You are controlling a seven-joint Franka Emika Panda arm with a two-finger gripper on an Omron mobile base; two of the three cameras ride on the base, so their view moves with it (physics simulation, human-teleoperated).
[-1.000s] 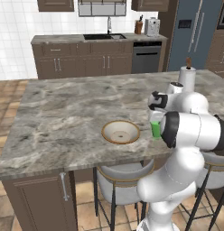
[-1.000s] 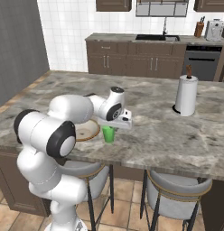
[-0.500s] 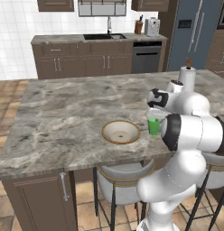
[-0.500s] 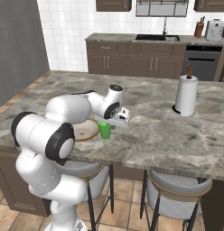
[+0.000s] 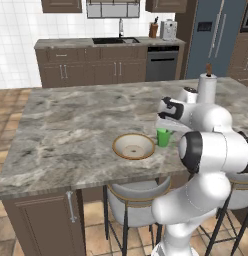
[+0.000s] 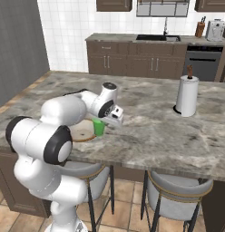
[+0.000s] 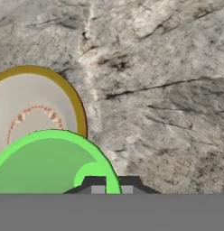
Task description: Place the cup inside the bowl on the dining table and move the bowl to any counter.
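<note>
Now cup (image 5: 163,137) pinched in gripper (image 7: 112,187), beside bowl (image 5: 133,146)

The wide round cream bowl with a brown rim (image 5: 133,146) sits on the veined marble surface (image 5: 76,120), near its front edge. The small green cup (image 5: 163,137) hangs in the tool (image 5: 165,131), just right of the bowl. A tall white paper-towel roll (image 6: 186,96) stands farther right.
</note>
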